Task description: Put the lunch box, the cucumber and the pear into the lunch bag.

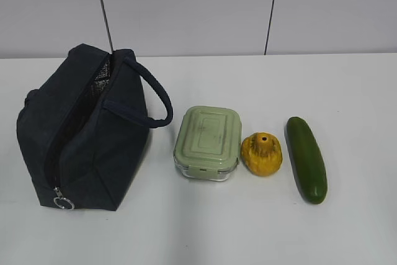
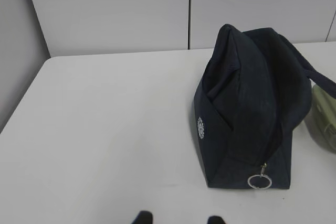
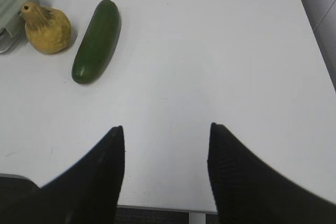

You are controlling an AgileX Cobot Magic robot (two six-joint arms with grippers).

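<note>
The navy lunch bag (image 1: 84, 128) stands at the left of the white table (image 1: 347, 91), its top zipper open, with a silver ring pull (image 1: 63, 202) at the near end. It also shows in the left wrist view (image 2: 252, 103). The lunch box (image 1: 208, 141) with sage-green lid sits to its right, then the yellow pear (image 1: 262, 153), then the cucumber (image 1: 306, 158). In the right wrist view the cucumber (image 3: 96, 40), pear (image 3: 47, 27) and lunch box corner (image 3: 13, 3) lie far left. My left gripper (image 2: 178, 219) is open, empty, near the table front. My right gripper (image 3: 166, 129) is open, empty.
A grey panelled wall (image 1: 186, 4) stands behind the table. The table's right edge (image 3: 315, 40) and near edge (image 3: 173, 209) show in the right wrist view. Neither arm shows in the exterior view.
</note>
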